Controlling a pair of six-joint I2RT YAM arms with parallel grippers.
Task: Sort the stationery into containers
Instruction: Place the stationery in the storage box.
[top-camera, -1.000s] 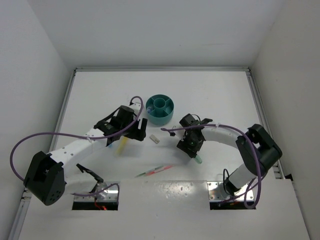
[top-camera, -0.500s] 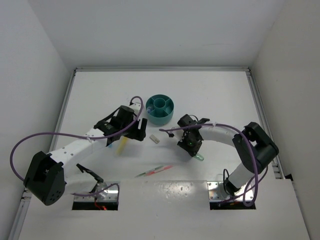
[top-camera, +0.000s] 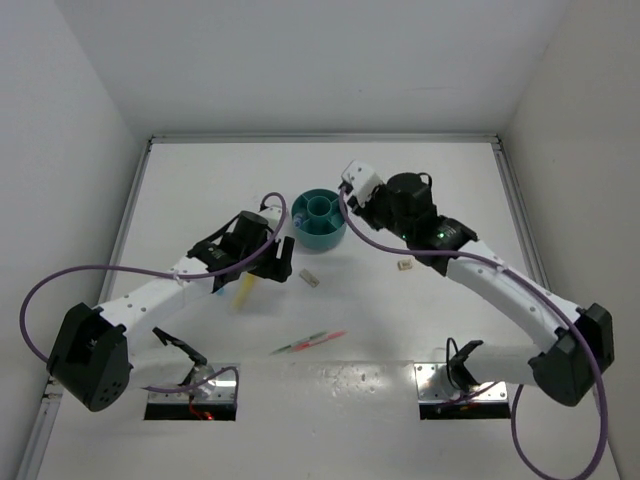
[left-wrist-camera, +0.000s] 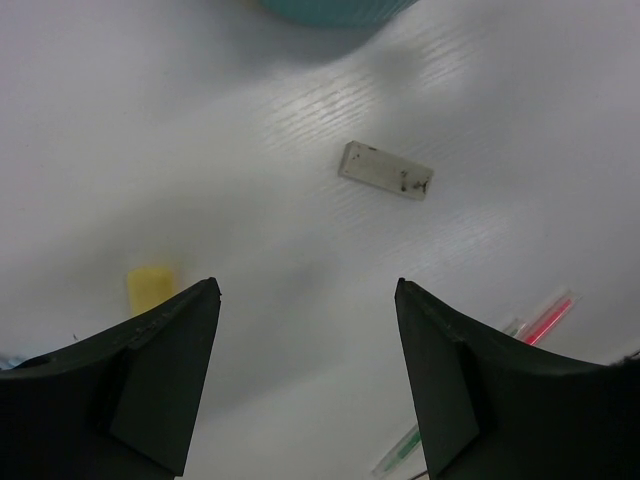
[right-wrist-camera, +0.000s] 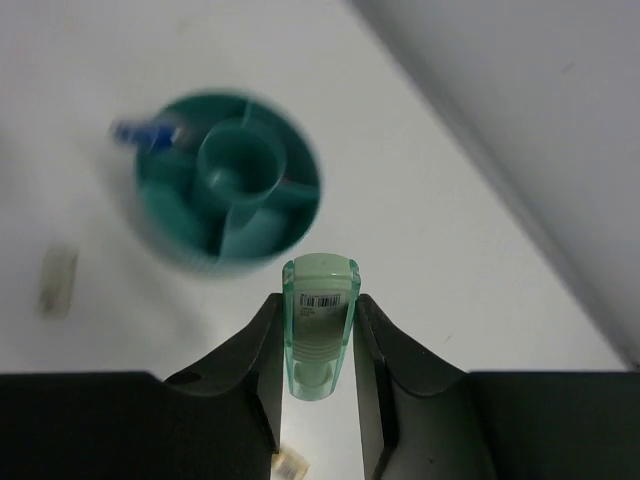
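Observation:
The round teal bowl (top-camera: 320, 218) stands mid-table, with a blue marker (right-wrist-camera: 150, 133) in one ring compartment. My right gripper (right-wrist-camera: 318, 305) is shut on a green marker (right-wrist-camera: 320, 340) and holds it in the air just right of the bowl (right-wrist-camera: 228, 195); in the top view it (top-camera: 375, 208) hangs beside the rim. My left gripper (left-wrist-camera: 308, 300) is open and empty above the table, left of the bowl (top-camera: 282, 262). A beige eraser (left-wrist-camera: 385, 170) lies ahead of it and a yellow marker (left-wrist-camera: 150, 288) by its left finger.
A second small eraser (top-camera: 405, 265) lies under my right arm. Thin green and pink-red pens (top-camera: 308, 343) lie near the front. The yellow marker (top-camera: 245, 290) lies under my left arm. White walls enclose the table.
My right arm has lifted off the table with the green marker and swung back and up to beside the bowl, uncovering the small eraser. The left arm has not moved.

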